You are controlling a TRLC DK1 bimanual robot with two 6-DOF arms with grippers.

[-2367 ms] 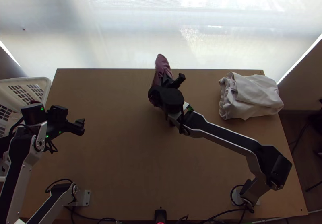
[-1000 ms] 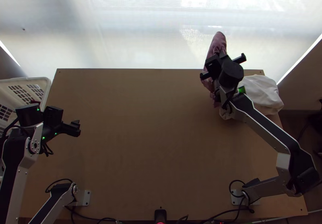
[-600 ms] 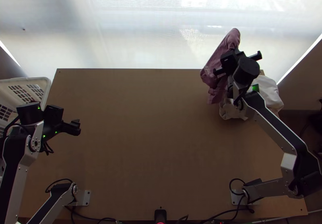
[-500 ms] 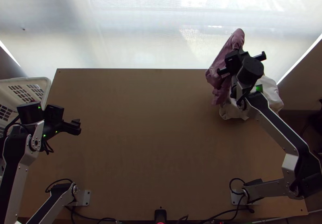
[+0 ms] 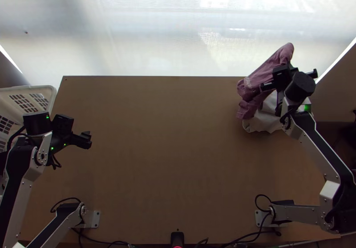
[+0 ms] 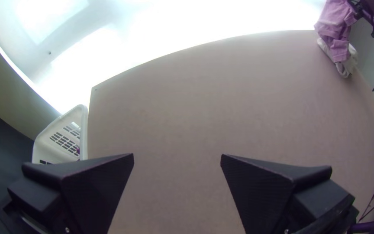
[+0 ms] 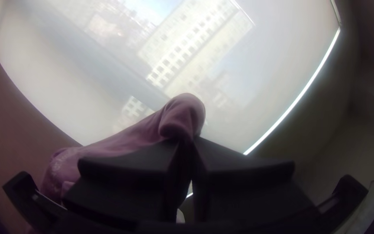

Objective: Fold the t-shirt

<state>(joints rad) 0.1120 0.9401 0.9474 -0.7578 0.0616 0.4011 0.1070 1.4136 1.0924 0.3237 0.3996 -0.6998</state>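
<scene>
two arms stand under my control at the wooden table (image 5: 169, 159), and only one of them has something in its grip. my right gripper (image 5: 289, 65) is over the far right part of the table, its fingers drawn close together on the mauve t-shirt (image 5: 262, 75). from my seat i see the shirt hanging bunched and creased, a rounded fold standing up at the fingertips and the rest sloping down toward the middle of the table, with a pale print on it. i can't tell which part of the shirt is pinched. the lower end hangs in front of a bunched white cloth (image 5: 264, 122) on the table; whether the two touch, i can't tell.

my left gripper (image 5: 87, 140) is over the left side of the table, fingers spread wide with nothing between them. just beyond the table's left edge i see a white slotted basket (image 5: 50, 95).
</scene>
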